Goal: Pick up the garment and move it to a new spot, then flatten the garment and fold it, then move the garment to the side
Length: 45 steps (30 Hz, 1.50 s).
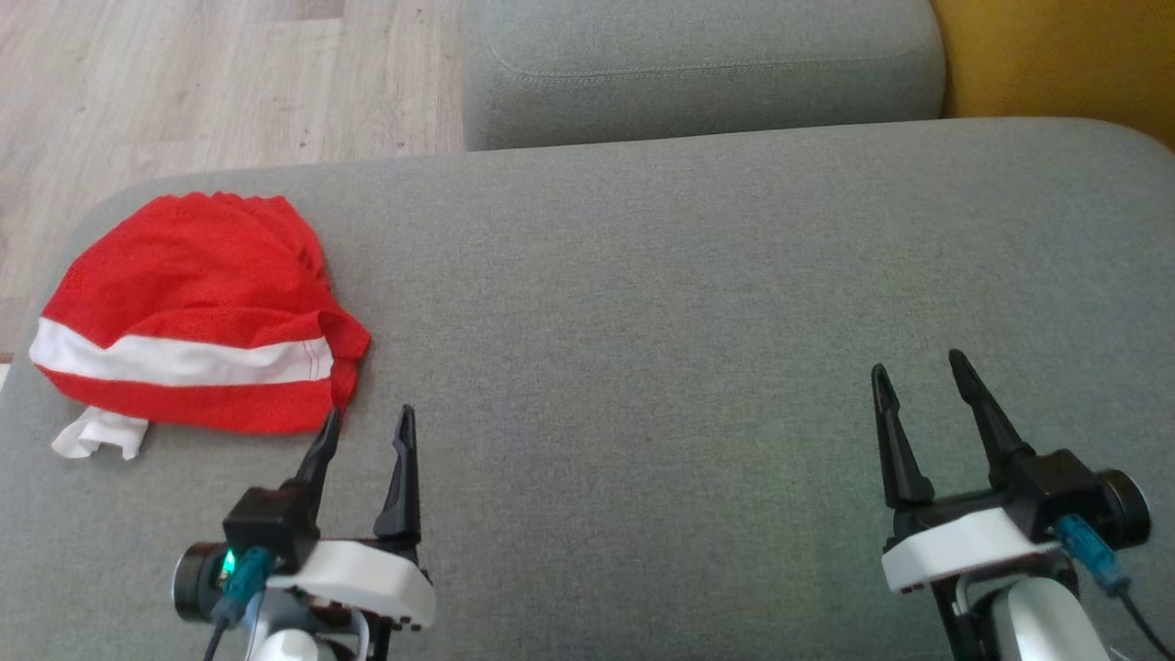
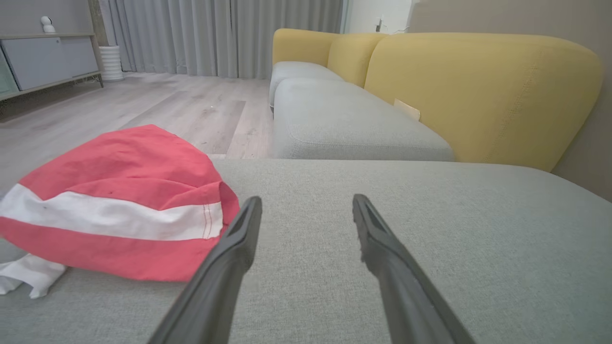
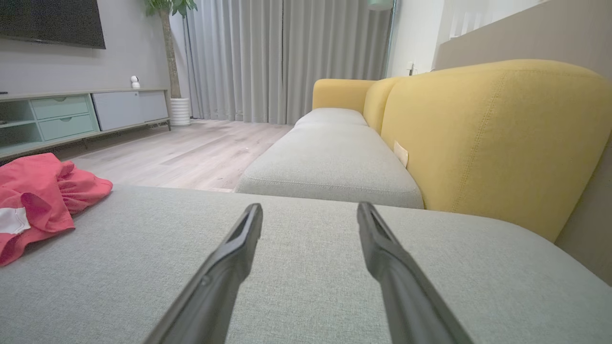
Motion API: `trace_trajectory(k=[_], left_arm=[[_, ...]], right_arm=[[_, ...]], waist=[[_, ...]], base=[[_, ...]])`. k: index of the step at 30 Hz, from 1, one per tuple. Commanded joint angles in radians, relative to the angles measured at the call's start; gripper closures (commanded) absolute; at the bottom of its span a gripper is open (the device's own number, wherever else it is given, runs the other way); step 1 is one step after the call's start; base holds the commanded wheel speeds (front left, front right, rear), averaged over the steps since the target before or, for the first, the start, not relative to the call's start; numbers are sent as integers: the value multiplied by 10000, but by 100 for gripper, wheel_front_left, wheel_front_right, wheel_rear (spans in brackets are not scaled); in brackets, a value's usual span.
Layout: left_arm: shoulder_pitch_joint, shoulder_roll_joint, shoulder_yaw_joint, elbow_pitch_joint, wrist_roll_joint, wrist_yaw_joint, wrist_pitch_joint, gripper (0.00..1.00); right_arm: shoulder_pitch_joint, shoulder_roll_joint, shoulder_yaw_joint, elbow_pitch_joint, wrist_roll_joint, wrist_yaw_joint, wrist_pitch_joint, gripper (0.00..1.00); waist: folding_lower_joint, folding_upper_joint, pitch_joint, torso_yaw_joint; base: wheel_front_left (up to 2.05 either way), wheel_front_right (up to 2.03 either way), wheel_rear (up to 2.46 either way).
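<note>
Red garment [image 1: 184,303] with white stripe, bunched on grey cushion [image 1: 643,321], left gripper [image 1: 368,419] spread wide just beside it, right gripper [image 1: 919,364] wide, empty

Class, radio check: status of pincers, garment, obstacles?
Left pincer open, empty. Right pincer open, empty. Garment bunched on cushion, beside left pincer. No obstacle seen.

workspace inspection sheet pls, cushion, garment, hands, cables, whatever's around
surface: grey cushion, smooth.
job's things: red garment with white stripe, bunched at the cushion's left end, not held.
clutter: nothing seen.
grippers: left hand open, tips close by the garment's edge; right hand open over the cushion.
cables: left wrist cable and right wrist cable, teal plugs, seated.
surroundings: wood floor, second cushion, yellow backrest.
</note>
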Motion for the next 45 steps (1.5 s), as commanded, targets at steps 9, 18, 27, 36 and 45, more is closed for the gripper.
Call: trace_trajectory(k=[9,18,27,36,45], left_arm=[[-315,-297,817,-795,17,-261,-426,0],[79,-577,1577,-898,-312,-1511,-651,0],[100,-591,1566,-563,-823,-1545,-651,0],[62,-592,1489,-512,-812,-1456,-651,0],[47,-593,1438,-475,-851,-1442,-651,0]], right_arm=[[-250,-86,325,-589,566,-7,-434,0],[-181,-91,295,362,2083,-7,-661,0],[-369,-91,406,1036,2409,-7,-661,0],[-448,-91,410,1252,2504,-7,-661,0],[-463,-91,454,1377,2599,-7,-661,0]], waist=[[0,0,-13,64],[0,0,-88,73],[0,0,-108,68],[0,0,-125,94],[0,0,-130,162]], base=[[0,0,0],[0,0,0],[0,0,0],[0,0,0],[0,0,0]])
